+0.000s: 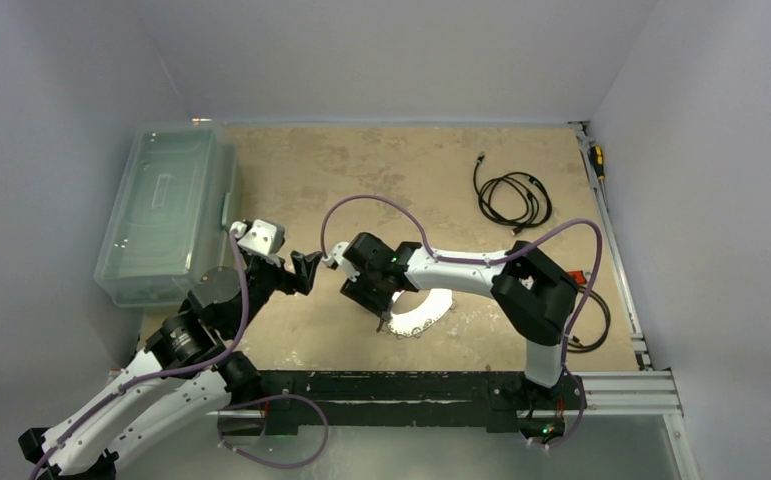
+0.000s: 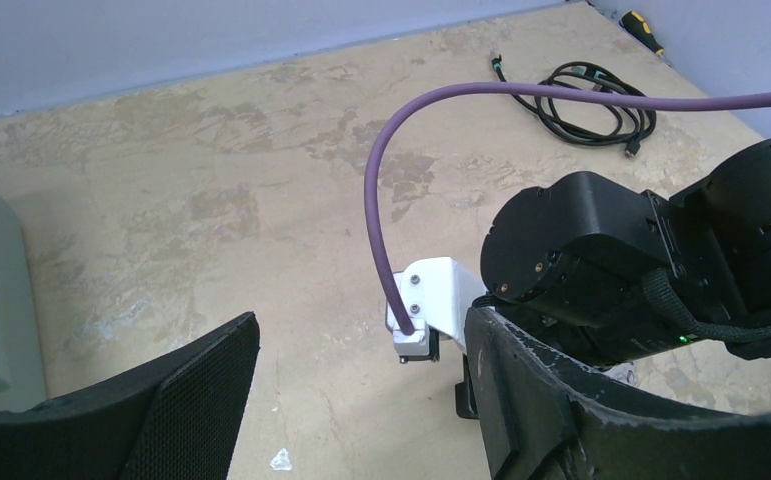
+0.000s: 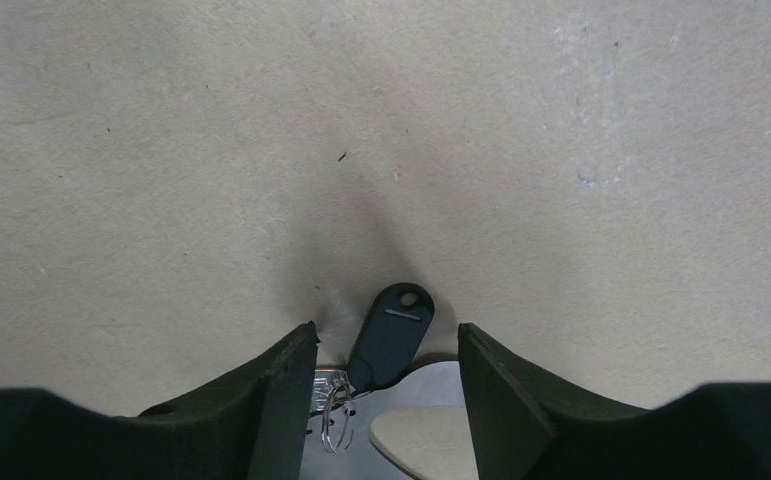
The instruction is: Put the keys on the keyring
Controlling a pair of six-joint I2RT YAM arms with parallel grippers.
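Left end effector [image 1: 306, 268]: spread.
Right end effector [image 3: 386, 335]: spread, flanking black-headed key [image 3: 393, 340].
Keyring [image 1: 431, 311]: on desk [image 1: 361, 170], beside key.

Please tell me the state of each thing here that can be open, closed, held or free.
left hand: open, empty.
right hand: open, straddling the black-headed key.
black-headed key: flat on the table, not gripped.
keyring: flat on the table, not held.
plastic box: lid on.
cable: coiled.

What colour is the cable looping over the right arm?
Purple cable, clearest in the left wrist view.
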